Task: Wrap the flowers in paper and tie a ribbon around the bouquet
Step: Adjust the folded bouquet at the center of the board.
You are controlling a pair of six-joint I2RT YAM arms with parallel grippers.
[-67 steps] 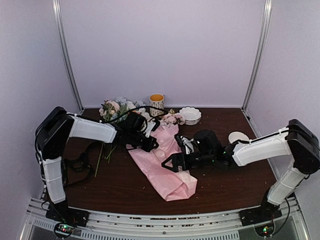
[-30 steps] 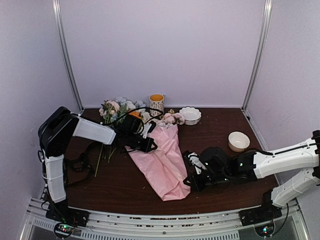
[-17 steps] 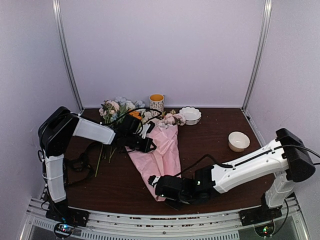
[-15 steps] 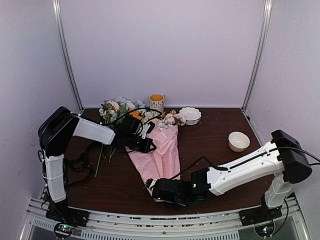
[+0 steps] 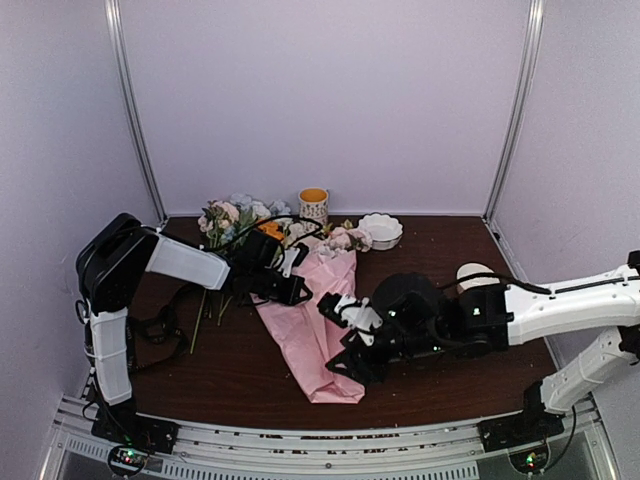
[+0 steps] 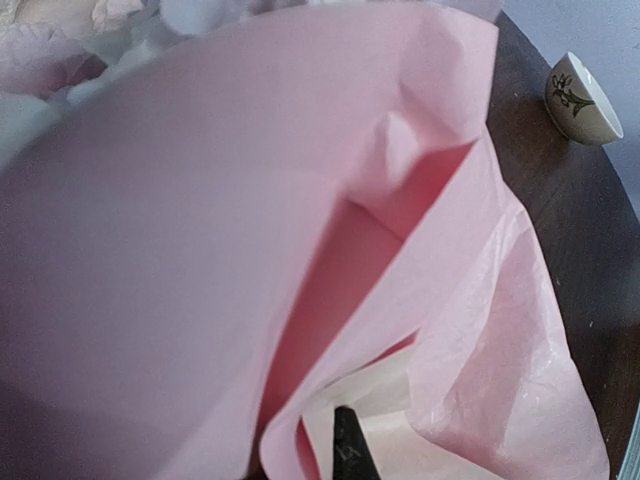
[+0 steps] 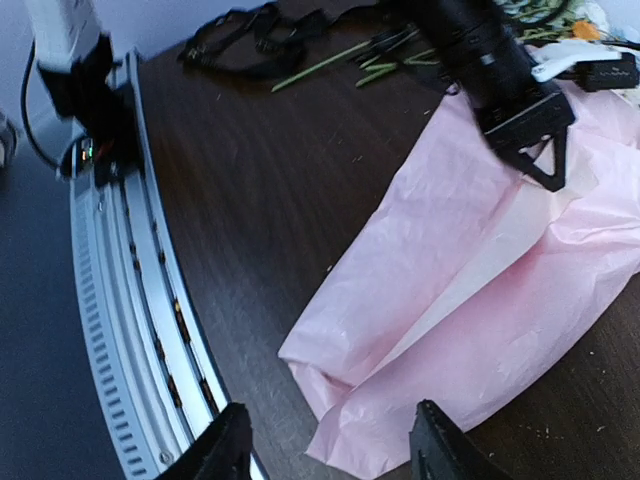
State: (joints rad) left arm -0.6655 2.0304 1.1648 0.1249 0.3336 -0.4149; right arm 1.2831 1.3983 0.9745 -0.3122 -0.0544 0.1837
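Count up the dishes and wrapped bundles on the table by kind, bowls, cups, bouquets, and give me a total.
bowls: 2, the scalloped bowl and the plain bowl
cup: 1
bouquet: 1
total: 4

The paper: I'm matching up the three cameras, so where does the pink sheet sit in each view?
Top external: paper in the middle, running from far centre toward the near edge.
Left wrist: paper fills nearly the whole picture.
Right wrist: paper across the right half, narrow end at bottom centre.
Shared landmark: the left gripper on the paper's upper part; one of its fingers shows at the left wrist picture's bottom edge.
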